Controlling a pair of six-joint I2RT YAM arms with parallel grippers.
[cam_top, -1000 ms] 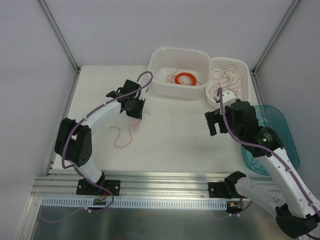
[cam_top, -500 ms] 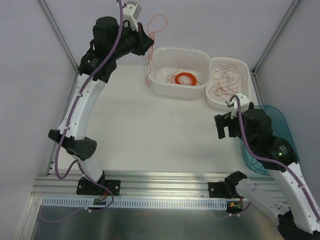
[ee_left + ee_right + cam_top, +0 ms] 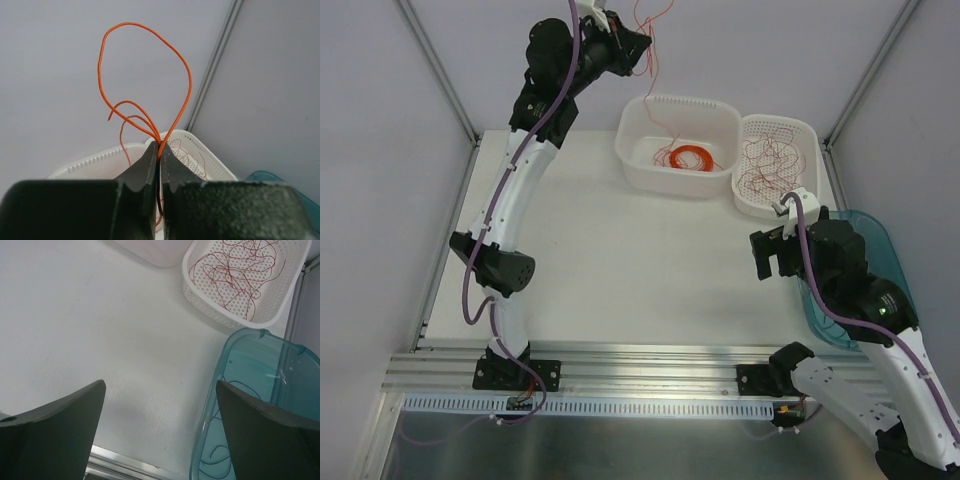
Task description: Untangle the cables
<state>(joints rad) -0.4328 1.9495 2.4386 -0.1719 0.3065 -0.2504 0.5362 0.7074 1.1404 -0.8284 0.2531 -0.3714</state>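
Note:
My left gripper (image 3: 642,38) is raised high above the back of the table, near the white tub (image 3: 638,115). It is shut on thin orange cables (image 3: 150,75) that loop up out of its tips (image 3: 160,146); a dark strand runs between the jaws. In the top view the held strands (image 3: 650,60) dangle over the tub's left rim. Red cables (image 3: 772,165) lie loose in the perforated white basket (image 3: 810,130), also in the right wrist view (image 3: 235,270). My right gripper (image 3: 770,255) is open and empty above the table's right side.
A neat orange ring coil (image 3: 691,157) and loose orange strands lie in the white tub. A teal transparent tub (image 3: 905,300) at the right edge holds thin dark wires (image 3: 220,450). Metal frame posts stand at both back corners.
My left arm has swung from the table up high and rightward over the tub, carrying the orange cables off the table. The right gripper has moved slightly toward the right.

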